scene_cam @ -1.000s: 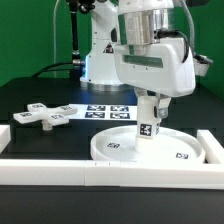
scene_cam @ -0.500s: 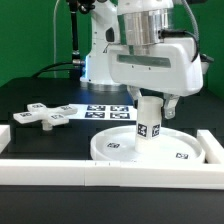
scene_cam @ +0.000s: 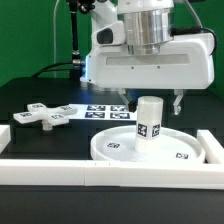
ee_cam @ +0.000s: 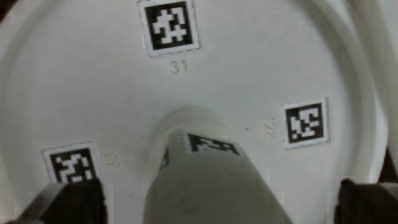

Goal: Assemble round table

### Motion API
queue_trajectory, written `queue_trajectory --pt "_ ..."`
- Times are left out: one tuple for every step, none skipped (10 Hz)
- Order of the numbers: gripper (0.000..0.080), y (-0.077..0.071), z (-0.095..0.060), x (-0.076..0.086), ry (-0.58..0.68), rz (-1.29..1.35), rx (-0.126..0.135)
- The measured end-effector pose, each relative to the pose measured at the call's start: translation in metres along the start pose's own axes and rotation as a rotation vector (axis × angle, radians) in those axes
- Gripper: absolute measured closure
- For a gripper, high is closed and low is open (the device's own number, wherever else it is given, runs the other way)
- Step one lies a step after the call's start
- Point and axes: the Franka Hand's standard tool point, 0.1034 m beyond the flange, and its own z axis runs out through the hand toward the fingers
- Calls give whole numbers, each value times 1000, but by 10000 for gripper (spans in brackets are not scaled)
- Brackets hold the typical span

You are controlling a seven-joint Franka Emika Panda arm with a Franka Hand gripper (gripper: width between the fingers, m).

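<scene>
The large white rimmed disc [scene_cam: 118, 150] lies flat on the black table, near the front. The short cylindrical leg [scene_cam: 149, 120] stands upright on the disc's centre, its tags facing the camera. My gripper [scene_cam: 150, 106] is open and straddles the top of the leg, with a finger [scene_cam: 121, 103] on each side and clear of it. In the wrist view the leg [ee_cam: 222, 175] rises between the dark fingertips [ee_cam: 63, 205], over the disc [ee_cam: 160, 110]. The cross-shaped foot [scene_cam: 45, 115] lies flat at the exterior view's left.
The marker board [scene_cam: 105, 111] lies behind the disc. A white border rail [scene_cam: 90, 172] runs along the front and another [scene_cam: 212, 148] stands at the exterior view's right. The arm's base is at the back.
The gripper has turned square to the camera and its fingers have come off the leg. The leg stays standing on the disc.
</scene>
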Motion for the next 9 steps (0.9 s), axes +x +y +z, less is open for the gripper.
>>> queue_trajectory --pt "150 0 0 1 9 -159 -29" --pt "150 0 -1 2 13 -304 -49" --pt "150 -1 -3 4 15 -450 -60" --pt "150 -4 -4 5 15 -555 -69" --pt "150 -6 -6 5 12 -623 -79" --pt "150 -7 -8 6 13 -720 -87" --pt "150 -5 -7 6 10 -780 -88" --pt "150 -5 -7 6 6 -821 -88" --pt "150 -4 -6 6 3 -890 -89"
